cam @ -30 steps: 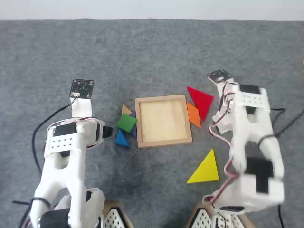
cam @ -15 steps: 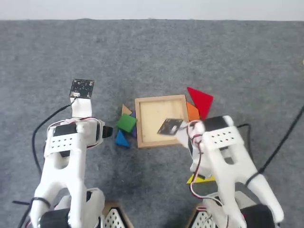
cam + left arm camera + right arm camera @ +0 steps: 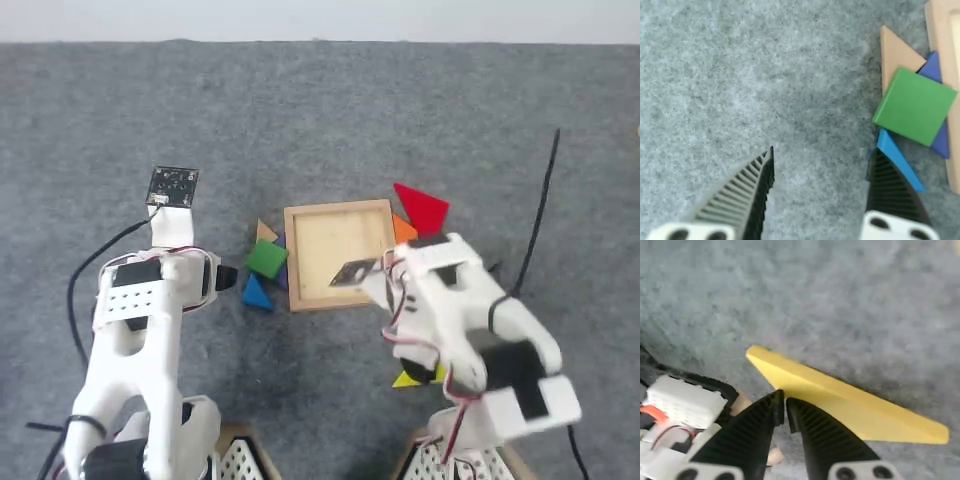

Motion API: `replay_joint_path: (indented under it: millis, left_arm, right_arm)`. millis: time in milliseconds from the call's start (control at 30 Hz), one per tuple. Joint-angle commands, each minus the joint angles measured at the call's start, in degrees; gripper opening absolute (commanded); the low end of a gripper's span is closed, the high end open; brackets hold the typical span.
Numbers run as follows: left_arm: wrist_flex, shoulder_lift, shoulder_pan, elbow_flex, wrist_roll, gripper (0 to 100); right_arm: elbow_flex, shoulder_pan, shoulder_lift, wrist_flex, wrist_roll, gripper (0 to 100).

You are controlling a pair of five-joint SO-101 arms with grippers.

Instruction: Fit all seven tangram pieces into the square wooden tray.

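Clearly nothing is fitted yet: the square wooden tray [image 3: 325,250] holds no piece.
Yellow triangle [image 3: 840,402] lies on the mat [image 3: 300,120] under the right gripper [image 3: 784,407], its jaws closed on nothing; left gripper [image 3: 822,155] gapes near the green square [image 3: 915,106].

I'm working at what looks like a robotics test bench: grey felt [image 3: 300,110] covers the table, a plain pale wall [image 3: 320,18] spans the frame's top, and a loose cable [image 3: 543,200] trails at right.

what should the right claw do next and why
Probably open the right claw and lower it astride the yellow triangle: its jaws look shut right over that piece, which lies flat on the carpet outside the wooden tray.
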Motion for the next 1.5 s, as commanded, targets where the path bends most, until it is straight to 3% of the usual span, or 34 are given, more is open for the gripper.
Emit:
replay_joint_path:
  millis: [0,333,500,667,833,933,1100,1367,1467]
  left_arm:
    - [-1.32,-1.93,-0.35,-0.84,0.53,29]
    - [-1.41,-1.93,-0.35,-0.84,0.53,29]
    - [-1.41,-1.93,-0.35,-0.92,0.53,29]
    - [-1.41,-1.93,-0.35,-0.66,0.53,29]
    - [-1.41,-1.85,0.09,-0.66,0.53,29]
    - [-1.41,-1.85,0.09,-0.66,0.53,29]
    - [-1.41,-1.85,0.09,-0.66,0.53,29]
    - [-1.41,-1.85,-0.26,-0.57,0.53,29]
    - [-1.32,-1.85,-0.26,-0.57,0.53,29]
  right_arm:
    - [-9.41,6.55,5.76,-4.35,-3.25,7.7]
    - [-27.08,19.47,6.64,-4.35,-8.88,7.7]
    - [-32.97,23.34,6.37,-3.91,-26.02,7.7]
    - [-30.59,22.37,3.38,-1.27,-46.51,7.7]
    - [-25.85,18.42,-4.44,2.07,-56.70,7.7]
    - [-20.40,18.07,-7.87,-4.26,-61.19,7.3]
    - [-16.00,17.80,-7.43,-9.01,-79.03,7.8]
    - [-16.88,16.84,-6.11,-3.65,-84.22,27.3]
    - [-16.35,15.16,-5.85,-2.51,-85.80,28.4]
